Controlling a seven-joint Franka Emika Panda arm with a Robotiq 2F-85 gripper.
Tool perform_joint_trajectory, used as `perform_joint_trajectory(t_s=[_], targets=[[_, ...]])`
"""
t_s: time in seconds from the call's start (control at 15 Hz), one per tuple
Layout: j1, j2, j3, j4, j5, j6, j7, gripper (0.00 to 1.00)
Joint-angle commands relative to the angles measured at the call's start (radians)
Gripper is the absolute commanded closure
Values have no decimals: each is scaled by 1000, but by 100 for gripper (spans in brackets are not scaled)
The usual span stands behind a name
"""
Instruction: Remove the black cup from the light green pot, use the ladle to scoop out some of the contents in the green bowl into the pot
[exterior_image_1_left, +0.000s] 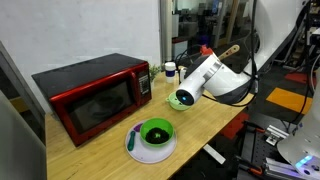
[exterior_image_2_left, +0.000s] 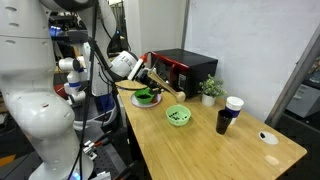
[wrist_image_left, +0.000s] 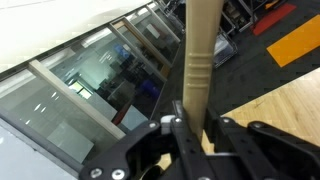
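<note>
Gripper (exterior_image_2_left: 139, 75): jaws clamped on the ladle (exterior_image_2_left: 165, 88). The wrist view shows the wooden handle pinched between both fingers, and the ladle is held clear of the table.

Light green pot (exterior_image_2_left: 146, 97): just below the gripper, no cup in it.

Ladle's long axis runs crosswise to the fingers. In an exterior view the far end points away from the green bowl (exterior_image_2_left: 178, 122). Can't tell its true pitch, or whether the far end carries anything, too small.

Green bowl: behind and below the gripper, away from the ladle's far end, dark contents inside.

Black cup (exterior_image_2_left: 222, 123): upright on the table, well ahead of the gripper, beyond the pot.

My read: cup removal is done and the scoop step is in hand. Next move: swing the far end round and pitch it down into the bowl's contents and lift level. Then bring it back over the pot under the wrist and tip it out.
</note>
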Motion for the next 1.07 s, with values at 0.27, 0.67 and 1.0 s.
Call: perform_joint_trajectory(t_s=[0.27,0.67,1.0], targets=[[26,84,26,53,-23,-92,-15,94],[40,118,36,70,-26,-144,-20,94],[45,139,41,85,-27,-189,-24,94]])
